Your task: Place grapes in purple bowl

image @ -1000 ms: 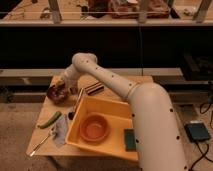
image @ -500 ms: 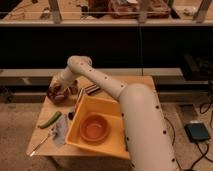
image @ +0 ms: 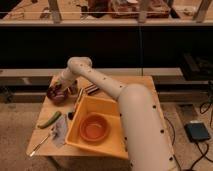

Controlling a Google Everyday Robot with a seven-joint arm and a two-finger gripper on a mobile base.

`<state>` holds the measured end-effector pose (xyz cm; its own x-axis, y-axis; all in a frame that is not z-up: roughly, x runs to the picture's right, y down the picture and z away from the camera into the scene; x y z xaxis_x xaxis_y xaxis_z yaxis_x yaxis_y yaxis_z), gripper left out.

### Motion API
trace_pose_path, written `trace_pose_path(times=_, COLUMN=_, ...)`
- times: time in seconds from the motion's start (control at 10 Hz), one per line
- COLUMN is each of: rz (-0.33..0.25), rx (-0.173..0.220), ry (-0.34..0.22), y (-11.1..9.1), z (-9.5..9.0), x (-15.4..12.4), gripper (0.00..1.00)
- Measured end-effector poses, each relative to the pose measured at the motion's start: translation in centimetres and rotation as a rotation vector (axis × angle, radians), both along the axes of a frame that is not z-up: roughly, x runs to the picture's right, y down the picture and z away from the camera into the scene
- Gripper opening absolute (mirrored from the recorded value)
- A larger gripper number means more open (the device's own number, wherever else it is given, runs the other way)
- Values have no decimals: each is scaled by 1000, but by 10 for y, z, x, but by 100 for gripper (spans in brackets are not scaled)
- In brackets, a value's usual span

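The purple bowl [image: 54, 96] sits at the far left corner of the wooden table [image: 142, 85]. My gripper [image: 60, 89] is down at the bowl's right rim, at the end of the white arm that reaches in from the lower right. It covers part of the bowl's inside. I cannot make out the grapes as separate from the dark bowl and the gripper over it.
A yellow tray [image: 107, 107] holds an orange bowl [image: 94, 127] in the table's middle. A dark striped block [image: 91, 89] lies behind the tray. A green vegetable [image: 50, 120], a pale wrapper [image: 60, 132] and a utensil [image: 40, 145] lie front left.
The gripper has stayed at the purple bowl. The arm's thick lower part has shifted left and now covers more of the tray.
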<state>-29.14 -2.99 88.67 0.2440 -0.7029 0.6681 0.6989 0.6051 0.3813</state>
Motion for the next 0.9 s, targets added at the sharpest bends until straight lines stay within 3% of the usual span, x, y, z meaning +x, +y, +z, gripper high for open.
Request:
trace_pose_path(times=0.3, rz=43, rx=29, ry=34, y=-3, z=-2, x=-1, gripper=61)
trace_pose_path(times=0.5, rz=49, rx=36, ry=41, y=-5, z=-3, x=-2, gripper=77)
trace_pose_path(times=0.9, rz=41, rx=5, ry=24, y=-11, z=-1, x=1, gripper=80)
